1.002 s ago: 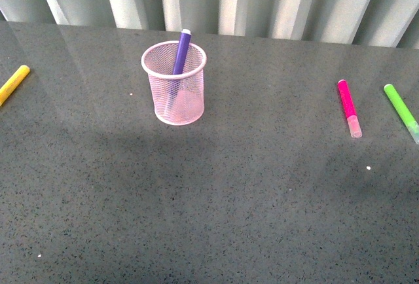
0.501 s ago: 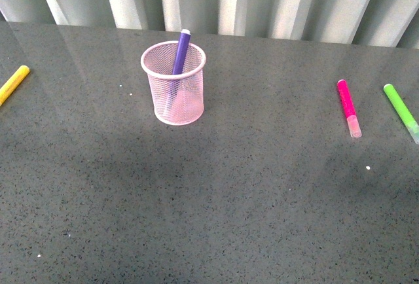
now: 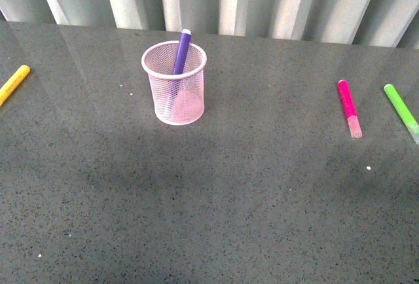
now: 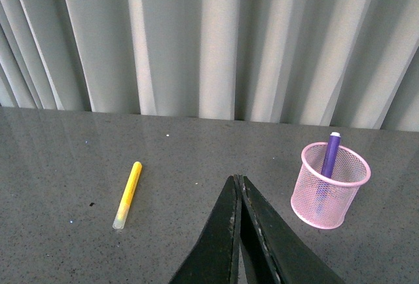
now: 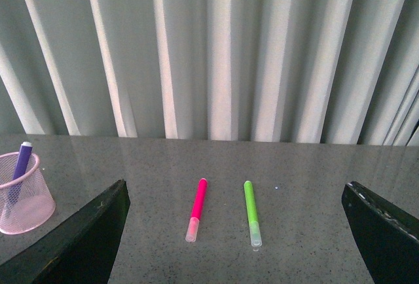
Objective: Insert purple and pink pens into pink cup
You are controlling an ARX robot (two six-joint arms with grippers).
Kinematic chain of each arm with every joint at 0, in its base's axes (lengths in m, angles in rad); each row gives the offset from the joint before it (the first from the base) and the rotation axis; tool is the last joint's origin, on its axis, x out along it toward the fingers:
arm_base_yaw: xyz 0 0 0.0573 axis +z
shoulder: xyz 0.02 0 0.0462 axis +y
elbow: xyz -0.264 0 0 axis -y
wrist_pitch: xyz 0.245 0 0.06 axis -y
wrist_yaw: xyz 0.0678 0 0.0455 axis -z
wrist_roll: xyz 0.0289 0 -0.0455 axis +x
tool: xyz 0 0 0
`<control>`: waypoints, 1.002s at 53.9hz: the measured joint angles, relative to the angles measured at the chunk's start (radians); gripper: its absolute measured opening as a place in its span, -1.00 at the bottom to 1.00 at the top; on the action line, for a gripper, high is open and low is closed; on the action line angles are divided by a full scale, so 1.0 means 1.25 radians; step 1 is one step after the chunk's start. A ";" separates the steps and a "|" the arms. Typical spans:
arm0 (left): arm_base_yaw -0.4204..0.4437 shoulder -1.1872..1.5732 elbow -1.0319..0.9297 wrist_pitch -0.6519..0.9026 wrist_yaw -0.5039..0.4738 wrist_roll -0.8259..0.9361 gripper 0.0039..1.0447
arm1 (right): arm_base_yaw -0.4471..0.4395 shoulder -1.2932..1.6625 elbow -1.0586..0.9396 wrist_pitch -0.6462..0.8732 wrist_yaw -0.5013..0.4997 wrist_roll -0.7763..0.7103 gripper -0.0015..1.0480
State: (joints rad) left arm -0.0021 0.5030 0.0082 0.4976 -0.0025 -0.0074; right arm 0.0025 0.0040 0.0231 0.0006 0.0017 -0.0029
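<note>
- Four markers show on the grey table [image 3: 216,192], and neither gripper holds any of them.
- Farthest left, the yellow marker [image 3: 13,84] lies flat near the table's left edge.
- The left gripper [image 4: 237,180] has its two dark fingers pressed together with nothing between them. In its wrist view it sits above the table between the yellow marker and the cup.
- The pink cup [image 3: 190,104] stands upright left of centre.
- The purple pen [image 3: 182,48] stands inside the cup, leaning, with its top end above the rim.
- The pink pen [image 3: 347,104] lies flat well to the right of the cup, outside it, pale cap toward the robot.
- The green marker [image 3: 400,108] lies near the pink pen, further right.
- The right gripper [image 5: 236,184] is spread wide and empty. Its wrist view shows the pink pen and green marker between its fingers.
</note>
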 joint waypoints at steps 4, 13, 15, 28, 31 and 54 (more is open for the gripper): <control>0.000 -0.045 0.000 -0.042 0.000 0.000 -0.94 | 0.000 0.000 0.000 0.000 0.000 0.000 0.87; 0.000 -0.132 0.000 -0.126 0.000 0.000 -0.94 | 0.000 0.000 0.000 0.000 0.000 0.000 0.87; 0.000 -0.143 0.000 -0.136 0.000 0.000 -0.94 | 0.000 0.000 0.000 0.000 0.000 0.000 0.87; 0.000 -0.222 0.000 -0.214 0.000 0.000 -0.94 | 0.000 0.000 0.000 0.000 0.000 0.000 0.87; 0.000 -0.234 0.000 -0.227 0.000 0.000 -0.94 | 0.000 0.000 0.000 0.000 0.000 0.000 0.87; 0.000 -0.399 0.000 -0.398 0.002 0.000 -0.88 | 0.000 0.000 0.000 0.000 0.000 0.000 0.87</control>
State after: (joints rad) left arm -0.0021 0.0044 0.0086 0.0006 -0.0002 -0.0074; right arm 0.0025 0.0040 0.0231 0.0006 0.0017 -0.0029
